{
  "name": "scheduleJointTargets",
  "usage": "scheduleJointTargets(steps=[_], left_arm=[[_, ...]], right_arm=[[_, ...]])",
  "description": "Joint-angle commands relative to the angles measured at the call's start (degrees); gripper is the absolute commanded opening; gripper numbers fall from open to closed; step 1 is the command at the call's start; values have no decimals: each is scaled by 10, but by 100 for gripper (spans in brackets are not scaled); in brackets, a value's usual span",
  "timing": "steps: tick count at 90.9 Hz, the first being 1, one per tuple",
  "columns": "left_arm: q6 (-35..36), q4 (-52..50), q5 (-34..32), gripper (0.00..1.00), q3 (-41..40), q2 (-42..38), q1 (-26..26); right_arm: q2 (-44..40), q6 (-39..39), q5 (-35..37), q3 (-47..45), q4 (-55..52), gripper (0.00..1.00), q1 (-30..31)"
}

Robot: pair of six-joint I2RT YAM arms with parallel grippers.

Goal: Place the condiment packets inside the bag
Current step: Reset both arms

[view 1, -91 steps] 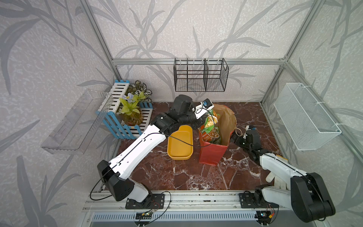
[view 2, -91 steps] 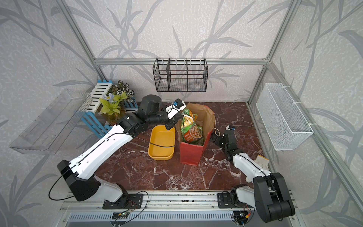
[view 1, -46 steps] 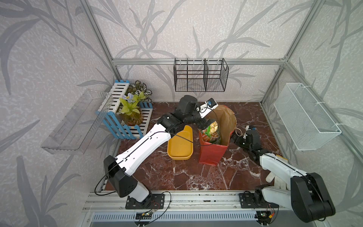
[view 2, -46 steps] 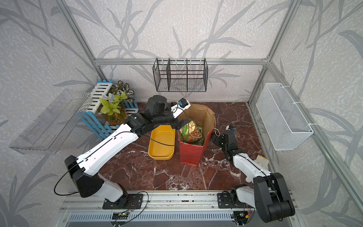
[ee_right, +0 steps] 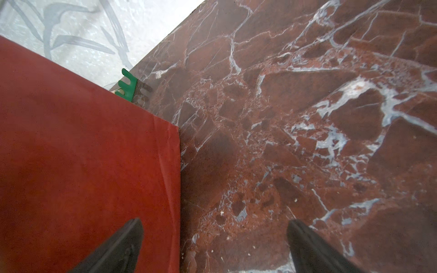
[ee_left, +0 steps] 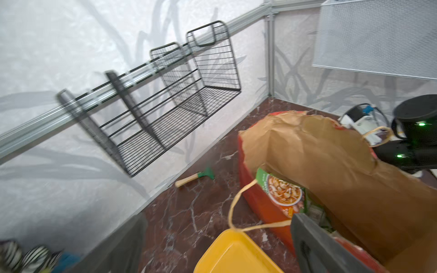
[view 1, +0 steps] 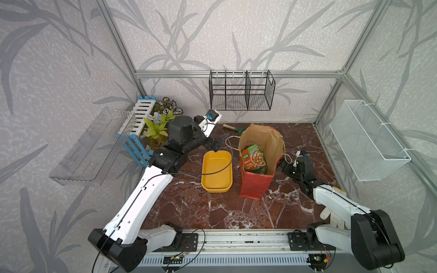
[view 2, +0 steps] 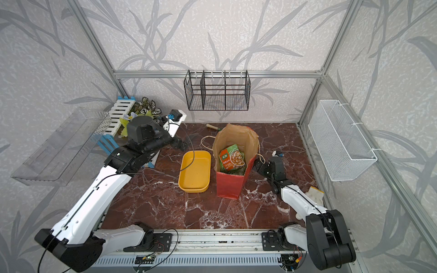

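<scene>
Condiment packets inside bag point(view 1: 254, 188), left tool point(view 1: 214, 146) nearby, empty

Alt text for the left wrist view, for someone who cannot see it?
An open red bag with a brown inside holds an upright green-and-orange condiment packet. The corner of a yellow tray shows beside it, a black wire rack hangs on the wall behind, and a small green-headed tool lies on the marbled table.

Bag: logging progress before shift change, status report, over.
Left gripper open, by tray far end. Right gripper open, beside bag. Packets inside bag. Bag mouth unobstructed.
</scene>
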Motion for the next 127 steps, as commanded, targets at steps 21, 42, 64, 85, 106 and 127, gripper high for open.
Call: scheduleJointTargets(steps=[21,42,64,85,106,127], left_arm=[[-58,144,139,100,-262,-55,247],[-116,384,118,100,-415,35,302],[-181,615,91,100,-491,128,301],[-190,724,24,100,-532,194,299],[-202,842,-16,100,-603,184,294],[-165,1062,-93,100,-715,203,243]], right_arm=[[-106,-49,72,13,-64,99,2],[-169,-147,202,-15,-59,99,2],[-106,-216,304,-16,-30,99,-13],[-16,-230,262,-44,99,99,-60],[40,-288,195,-79,238,99,-63],[22,-315,179,-90,238,99,-62]])
